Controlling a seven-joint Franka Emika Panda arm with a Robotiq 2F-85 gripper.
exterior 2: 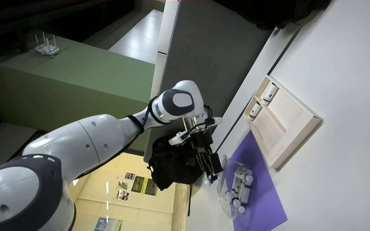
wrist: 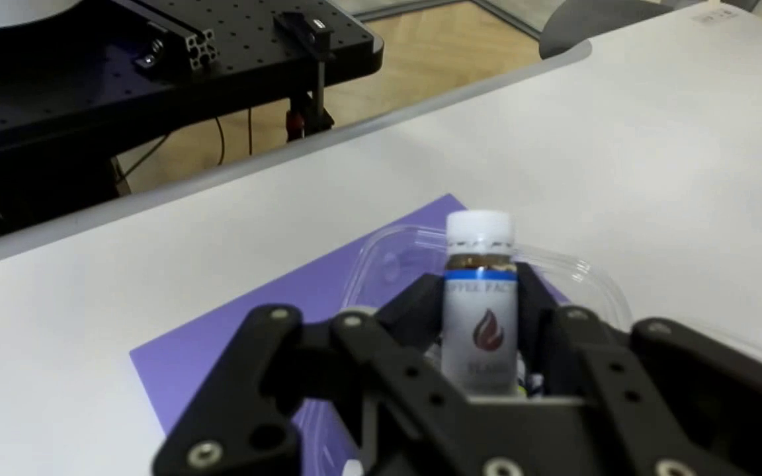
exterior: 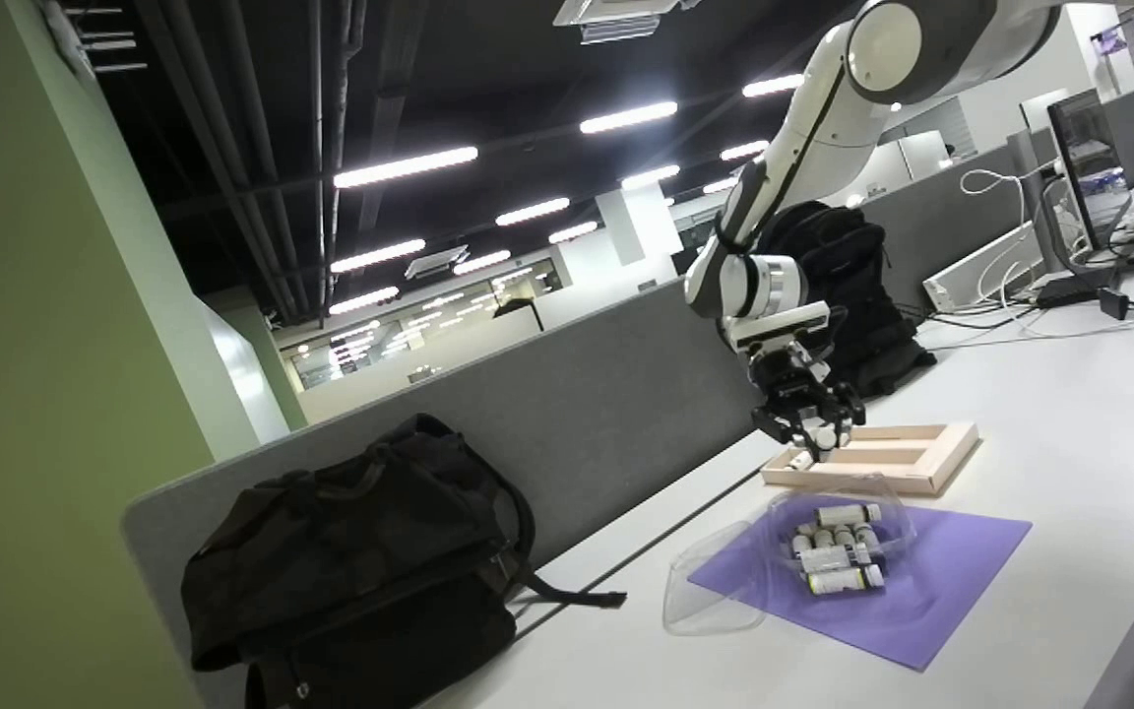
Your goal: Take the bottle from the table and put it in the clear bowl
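Observation:
My gripper is shut on a small bottle with a white cap, a blue band and a white label with a flame mark. The bottle's base is hidden by the gripper. The gripper also shows in both exterior views, held above the table. The held bottle's cap shows below the fingers in an exterior view. The clear bowl holds several similar bottles lying on their sides. In the wrist view the bowl lies below and behind the held bottle, partly hidden by the gripper.
The bowl stands on a purple sheet. A clear lid-like piece lies beside it. A shallow wooden tray holds bottles. Black backpacks stand by the grey partition.

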